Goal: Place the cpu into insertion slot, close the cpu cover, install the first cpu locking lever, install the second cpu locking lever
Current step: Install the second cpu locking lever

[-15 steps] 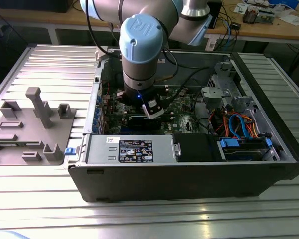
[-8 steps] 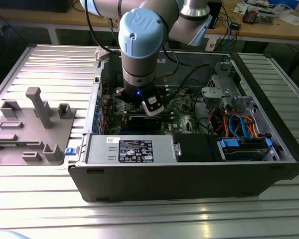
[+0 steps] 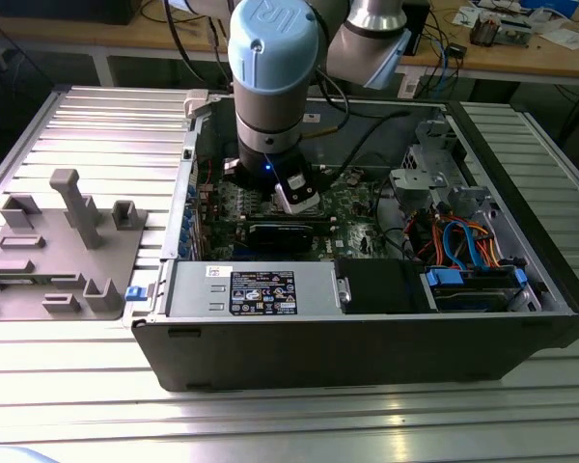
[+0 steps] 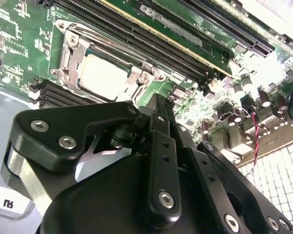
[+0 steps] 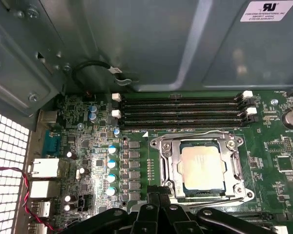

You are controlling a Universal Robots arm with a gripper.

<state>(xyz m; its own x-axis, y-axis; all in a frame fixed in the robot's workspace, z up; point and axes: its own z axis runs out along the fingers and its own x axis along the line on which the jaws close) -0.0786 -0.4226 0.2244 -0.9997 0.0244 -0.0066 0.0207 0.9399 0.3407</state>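
Inside the open computer case (image 3: 367, 328), I have the arm down over the green board (image 5: 278, 141). The insertion slot (image 5: 163, 161) sits amid that board beside 4 long memory slots (image 5: 180, 111), with the cpu cover (image 5: 237, 165) lying flat over it and the cpu (image 5: 201, 165) seated, showing through the cover's window. My gripper (image 5: 157, 194) hangs just beside the socket's near corner, fingers pinched together on nothing. In both wrist views the socket is plain; the exterior view hides it behind the wrist. I can make out the levers lying down along the socket's sides.
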